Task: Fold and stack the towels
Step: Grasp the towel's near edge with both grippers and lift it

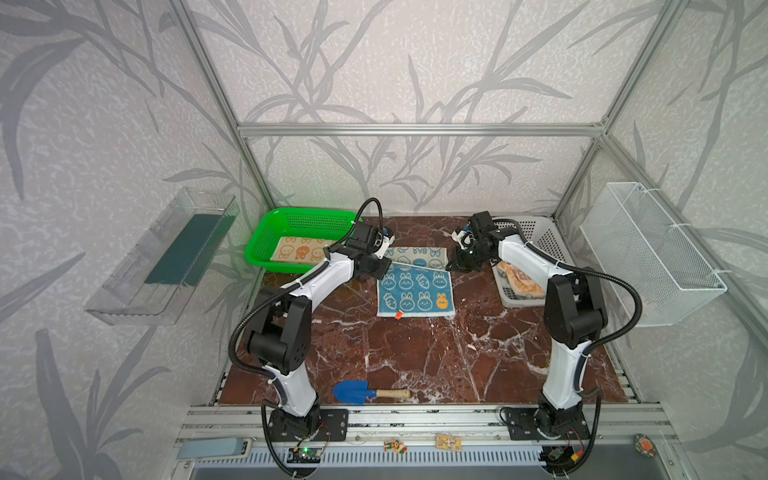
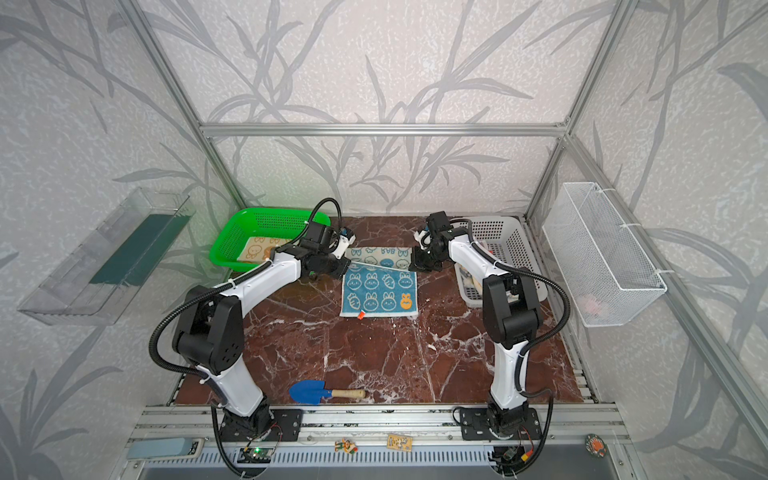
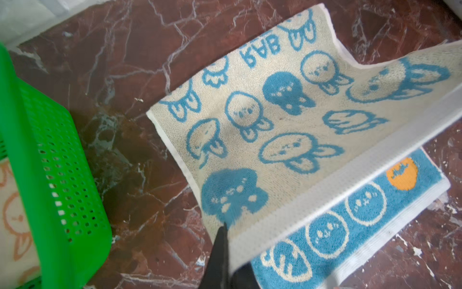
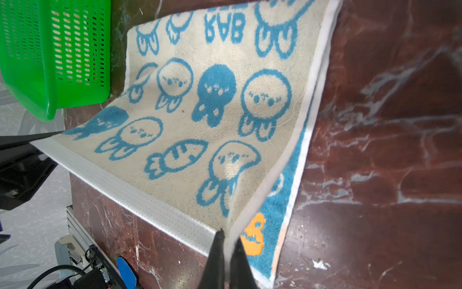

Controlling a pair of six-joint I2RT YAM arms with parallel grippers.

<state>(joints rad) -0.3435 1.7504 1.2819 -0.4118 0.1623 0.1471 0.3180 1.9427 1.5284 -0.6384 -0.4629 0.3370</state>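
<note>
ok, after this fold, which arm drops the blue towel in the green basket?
Likely left. The left gripper, shut on one blue towel corner, sits beside the green basket; the right gripper pinches the other corner, nearer the white basket.

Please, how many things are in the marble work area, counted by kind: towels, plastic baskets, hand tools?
Towels: 3 (blue-bunny towel, orange-bunny towel, orange-and-cream towel in the grey basket)
Plastic baskets: 2 (green basket, grey basket)
Hand tools: 1 (blue trowel)
Total: 6
</note>
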